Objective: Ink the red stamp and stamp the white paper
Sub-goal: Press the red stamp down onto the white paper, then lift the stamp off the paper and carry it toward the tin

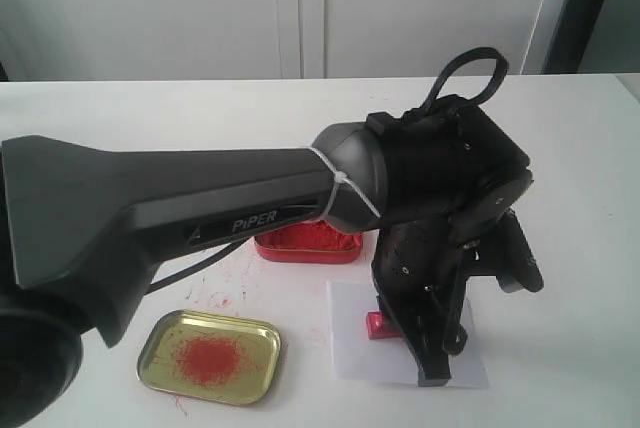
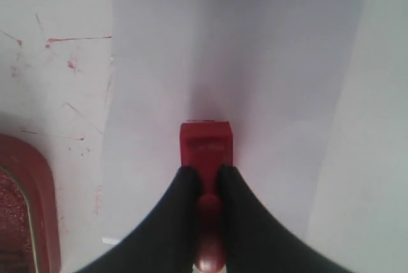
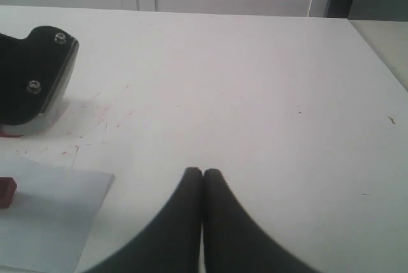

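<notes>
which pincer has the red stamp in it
The left pincer: it clamps the red stamp by its knob on the white paper. The right pincer is shut on nothing, over the table.

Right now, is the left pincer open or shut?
Shut: the left pincer grips the small red block stamp by its knob.

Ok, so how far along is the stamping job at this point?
Pickup looks done: the left gripper is shut on the red stamp, away from the red ink tin; inking can't be confirmed. In hand: the stamp's base is down at the white paper, apparently pressing. Left: lifting off; no imprint shows yet. The right gripper is shut and empty.
</notes>
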`<state>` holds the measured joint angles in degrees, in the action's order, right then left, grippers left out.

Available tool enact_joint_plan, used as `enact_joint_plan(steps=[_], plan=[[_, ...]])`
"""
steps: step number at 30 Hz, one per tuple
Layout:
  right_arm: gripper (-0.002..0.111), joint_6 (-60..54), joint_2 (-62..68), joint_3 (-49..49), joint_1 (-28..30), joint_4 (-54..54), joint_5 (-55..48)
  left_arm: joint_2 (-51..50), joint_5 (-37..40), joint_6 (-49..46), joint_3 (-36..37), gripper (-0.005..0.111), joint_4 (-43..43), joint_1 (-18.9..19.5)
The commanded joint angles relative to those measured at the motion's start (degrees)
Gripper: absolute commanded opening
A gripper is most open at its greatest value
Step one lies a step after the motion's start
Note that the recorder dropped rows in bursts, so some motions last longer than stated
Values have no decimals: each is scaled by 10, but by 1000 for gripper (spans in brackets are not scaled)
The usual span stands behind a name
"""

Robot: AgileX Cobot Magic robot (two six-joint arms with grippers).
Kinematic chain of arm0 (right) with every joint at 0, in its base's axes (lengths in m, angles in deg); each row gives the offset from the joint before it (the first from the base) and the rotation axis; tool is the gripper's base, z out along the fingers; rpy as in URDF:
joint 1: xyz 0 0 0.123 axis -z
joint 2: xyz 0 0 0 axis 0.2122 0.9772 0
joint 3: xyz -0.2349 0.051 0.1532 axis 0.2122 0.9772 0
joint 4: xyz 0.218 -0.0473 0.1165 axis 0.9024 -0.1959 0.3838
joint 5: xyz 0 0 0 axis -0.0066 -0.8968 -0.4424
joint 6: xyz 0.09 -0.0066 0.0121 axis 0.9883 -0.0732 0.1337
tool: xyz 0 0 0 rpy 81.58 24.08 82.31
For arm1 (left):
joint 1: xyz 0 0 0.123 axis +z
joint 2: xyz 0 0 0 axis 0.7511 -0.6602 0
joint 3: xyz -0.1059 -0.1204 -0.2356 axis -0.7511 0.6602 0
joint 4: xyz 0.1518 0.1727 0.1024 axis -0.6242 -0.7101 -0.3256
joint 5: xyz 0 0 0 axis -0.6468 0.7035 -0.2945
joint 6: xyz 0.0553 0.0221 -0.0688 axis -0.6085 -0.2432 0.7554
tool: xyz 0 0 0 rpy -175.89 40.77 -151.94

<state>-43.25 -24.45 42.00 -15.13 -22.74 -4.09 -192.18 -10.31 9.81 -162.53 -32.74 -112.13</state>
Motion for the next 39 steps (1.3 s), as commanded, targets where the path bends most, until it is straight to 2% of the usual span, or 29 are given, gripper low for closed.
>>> enact_joint_plan(steps=[1,7,30,39], plan=[[0,-2,-3,3,-1,-1,8,-1,1,20,2,0,-5,-6],[0,-2,-3,3,-1,-1,8,-1,4,37,2,0,-36,-6],[0,-2,-3,3,-1,-1,8,27,7,47,2,0,-37,-3],[0,-2,-3,3,-1,-1,8,37,7,48,2,0,30,43]])
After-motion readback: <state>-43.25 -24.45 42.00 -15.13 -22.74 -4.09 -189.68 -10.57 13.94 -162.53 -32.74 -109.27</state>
